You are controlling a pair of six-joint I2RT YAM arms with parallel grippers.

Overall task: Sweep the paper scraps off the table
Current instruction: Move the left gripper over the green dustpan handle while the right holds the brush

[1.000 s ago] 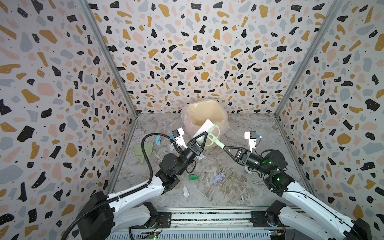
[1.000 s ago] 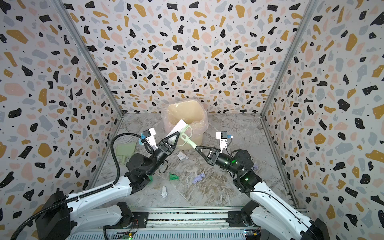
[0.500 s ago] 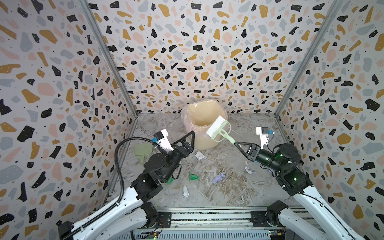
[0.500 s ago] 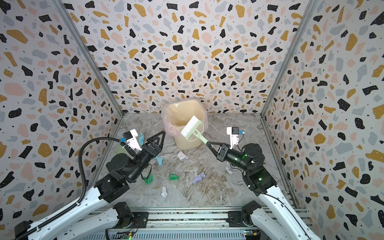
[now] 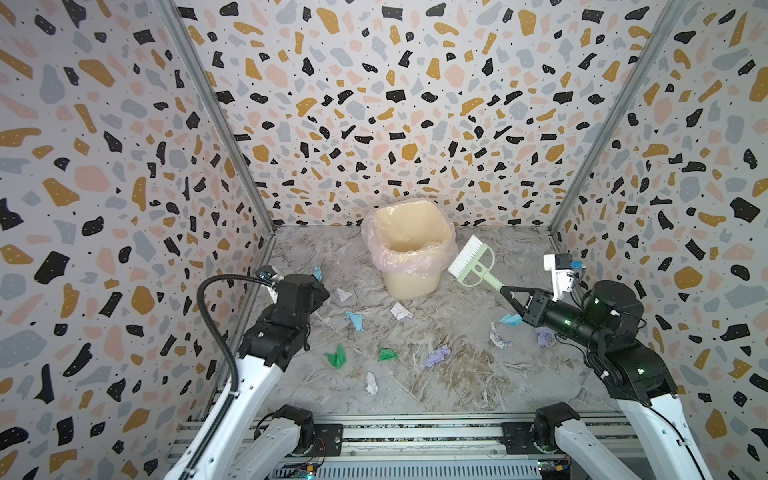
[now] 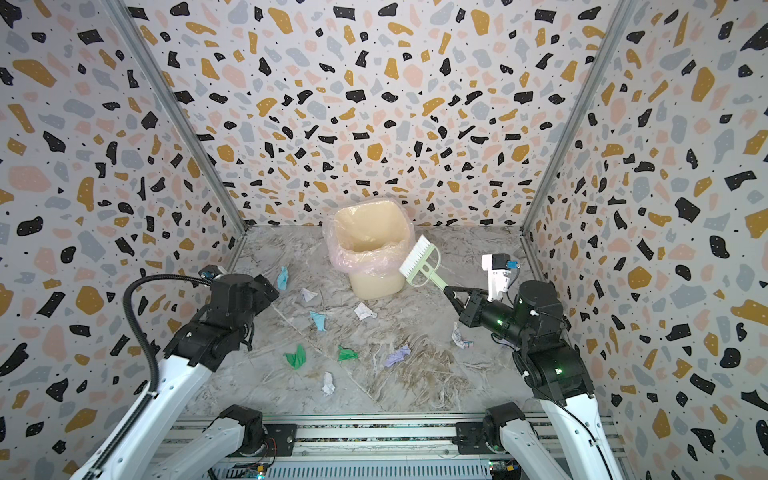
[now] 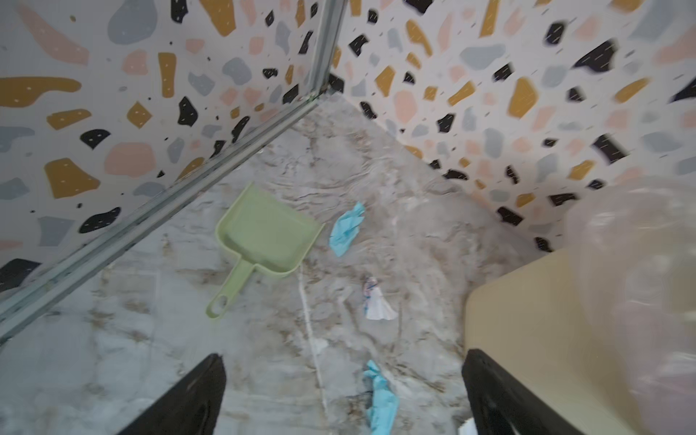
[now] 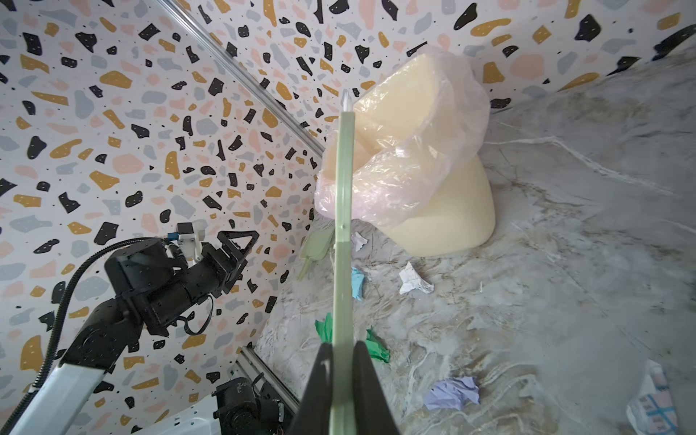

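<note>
Your right pincer (image 5: 510,294) is clenched on the end of the pale green brush (image 5: 471,262) handle. It holds the brush clear of the tabletop (image 5: 457,395). The brush's long axis runs from the pincer on the right up towards the far left. Its white bristle head sits just beside the right rim of the cream bin (image 5: 409,266), which stands at the far middle with a clear liner.

In the right wrist view the handle shows edge-on between the two black fingers (image 8: 324,376).

Your left pincer (image 7: 342,361) is released, jaws spread wide with nothing between them. It looks down on the far left corner. The dustpan (image 7: 263,233) lies flat there near the left wall, its mouth facing a light blue scrap (image 7: 346,229) just beside it.

The paper scraps (image 5: 400,311) all lie loose on the tabletop, none in the bin as far as you can see.

- **Near the bin:** two white ones (image 5: 343,294) sit near and left of it.
- **Middle:** a light blue strip (image 5: 355,321) lies lengthwise roughly far to near.
- **Nearer you:** there are two green bits (image 5: 336,356).
- **Right of the greens:** a lilac scrap (image 5: 436,355) stretches from near left to far right.
- **Nearest:** a white piece (image 5: 371,382) lies long axis far to near.
- **Under the right arm:** a printed white scrap (image 5: 496,336), a light blue one (image 5: 511,319) and a second lilac one (image 5: 543,336) lie close together (partly hidden by the wrist).
</note>
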